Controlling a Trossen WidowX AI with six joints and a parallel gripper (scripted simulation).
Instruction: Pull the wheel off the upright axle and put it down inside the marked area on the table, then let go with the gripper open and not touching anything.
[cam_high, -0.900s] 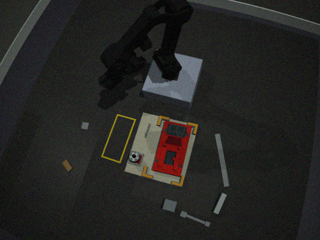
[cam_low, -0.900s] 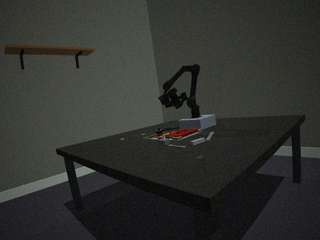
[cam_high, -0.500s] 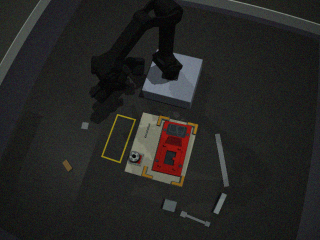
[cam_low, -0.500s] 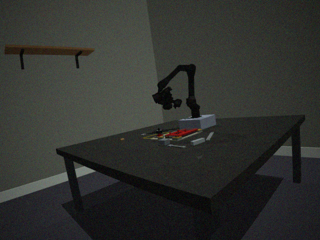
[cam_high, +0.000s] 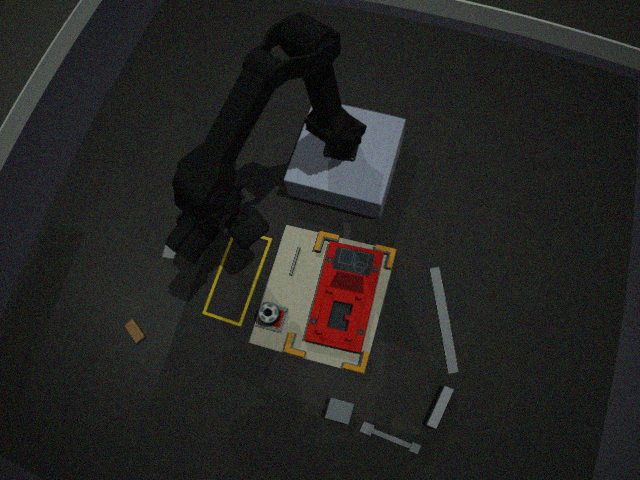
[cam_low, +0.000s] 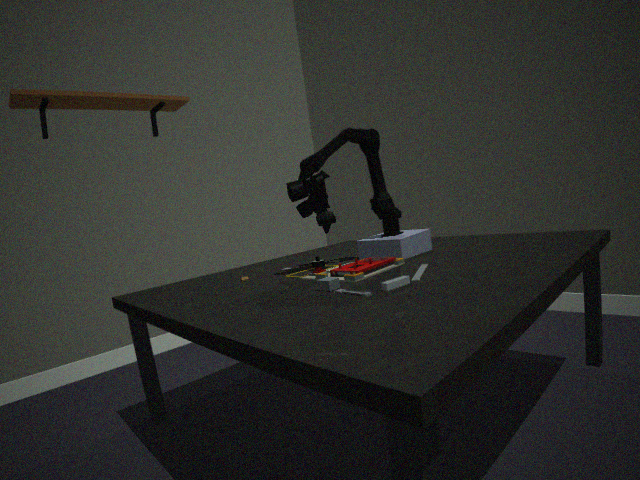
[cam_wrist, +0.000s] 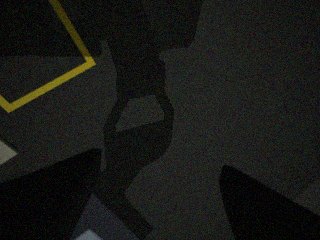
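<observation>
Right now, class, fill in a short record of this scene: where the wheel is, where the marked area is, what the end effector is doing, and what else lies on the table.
wheel: on its axle, at the near-left corner of the pale board
marked area: yellow rectangle beside the board's left edge, nothing placed inside
end effector: open, holding nothing, raised above the far end of the marked area
red panel: lying on the board
loose pieces: grey bars and a small orange block on the table
</observation>
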